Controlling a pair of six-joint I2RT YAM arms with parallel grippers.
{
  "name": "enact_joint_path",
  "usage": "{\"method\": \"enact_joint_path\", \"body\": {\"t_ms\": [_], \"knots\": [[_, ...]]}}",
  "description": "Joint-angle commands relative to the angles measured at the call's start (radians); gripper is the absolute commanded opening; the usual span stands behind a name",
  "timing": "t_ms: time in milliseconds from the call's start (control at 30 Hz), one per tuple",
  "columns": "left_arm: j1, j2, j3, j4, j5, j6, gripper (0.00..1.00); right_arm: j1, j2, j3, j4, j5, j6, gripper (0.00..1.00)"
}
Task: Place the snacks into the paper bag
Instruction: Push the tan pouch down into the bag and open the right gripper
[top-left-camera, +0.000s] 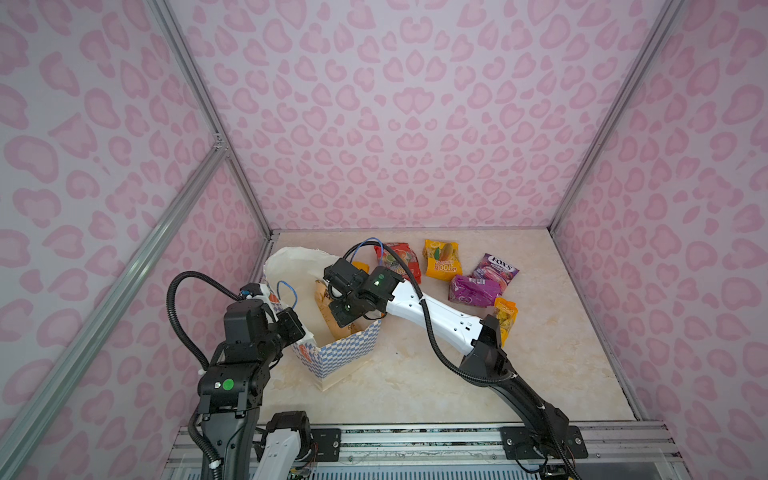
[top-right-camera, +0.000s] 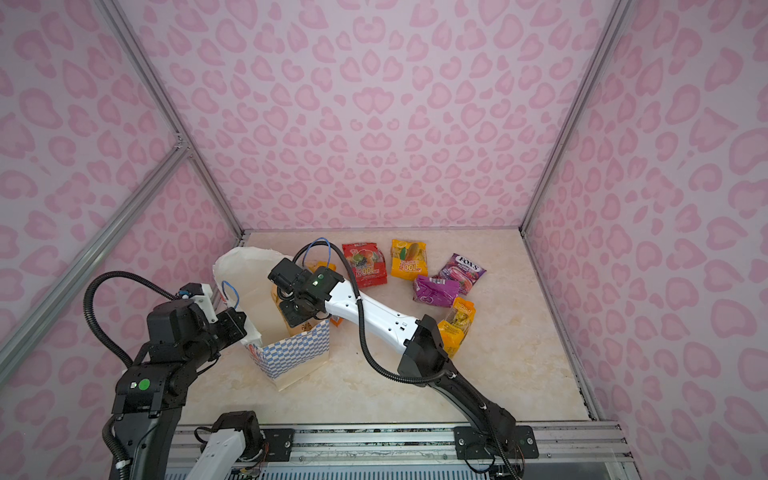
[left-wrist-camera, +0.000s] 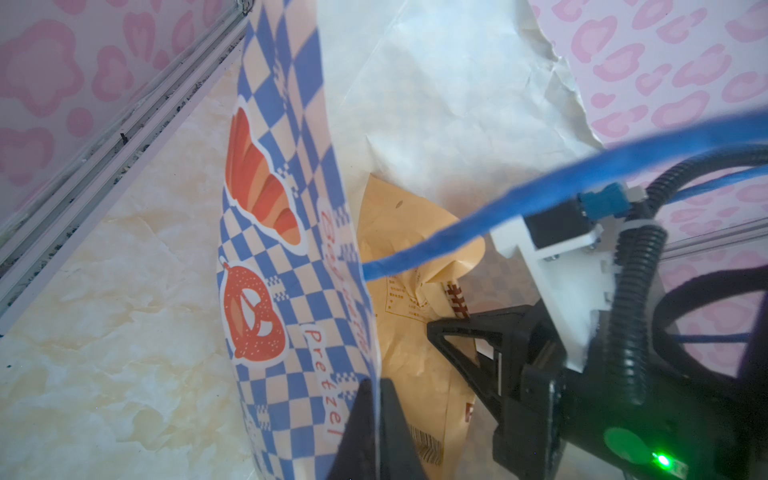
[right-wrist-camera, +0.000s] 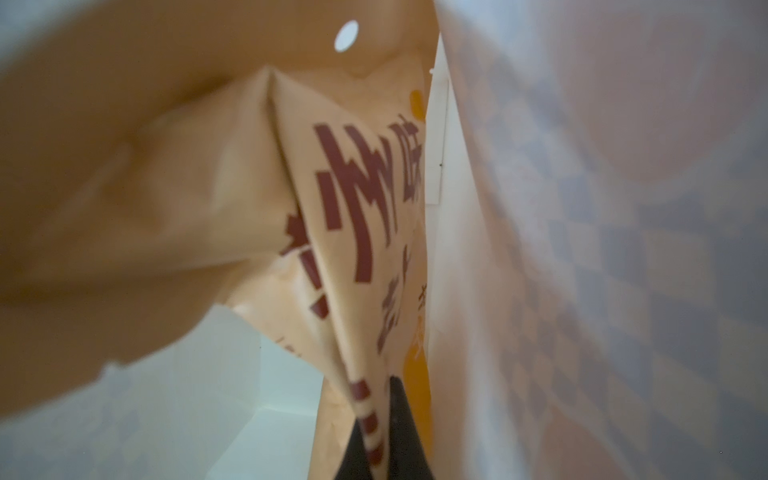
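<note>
Now the right gripper (right-wrist-camera: 380, 419), clamped on a tan snack packet (right-wrist-camera: 365, 187), hangs inside the paper bag (top-left-camera: 349, 353), whose wall the left gripper (left-wrist-camera: 376, 415) pinches; drop-in step: next it should release, then fetch the FOX'S packet (top-left-camera: 496, 268) to its right

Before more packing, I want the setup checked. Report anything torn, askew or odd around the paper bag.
The large white paper bag with a blue checkered band looks worn: its far rim is ragged and creased, apparently torn, and that wall bows outward in both top views. The left gripper pinches the left-side wall. Nothing is spilled.
</note>
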Motion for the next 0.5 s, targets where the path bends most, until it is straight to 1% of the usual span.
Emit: {"method": "enact_joint_path", "body": {"t_ms": [0,67,100,133,167,267,400,467], "knots": [[0.001,-0.002,-0.003,0.038,-0.01,0.004,0.03,0.003,0.013,0.008,0.025,0.03,0.016,0.0],[0.001,-0.003,-0.003,0.04,-0.01,0.005,0.03,0.004,0.021,0.008,0.046,0.016,0.025,0.0],[0.001,-0.004,-0.005,0.041,-0.009,0.004,0.03,0.002,0.024,0.007,0.055,0.004,0.03,0.02],[0.001,-0.004,-0.007,0.042,-0.008,0.006,0.03,0.002,0.028,0.012,0.064,-0.011,0.033,0.07],[0.002,-0.004,-0.007,0.04,-0.009,0.006,0.03,0.004,0.032,0.018,0.07,-0.025,0.034,0.13],[0.001,-0.004,-0.009,0.038,-0.013,0.009,0.03,0.005,0.018,0.03,0.084,-0.048,0.027,0.25],[0.002,-0.001,-0.016,0.034,-0.027,0.009,0.03,0.012,-0.048,0.031,0.115,-0.071,0.001,0.42],[0.001,0.0,-0.018,0.031,-0.036,0.006,0.03,0.017,-0.097,0.03,0.133,-0.079,-0.02,0.52]]}}
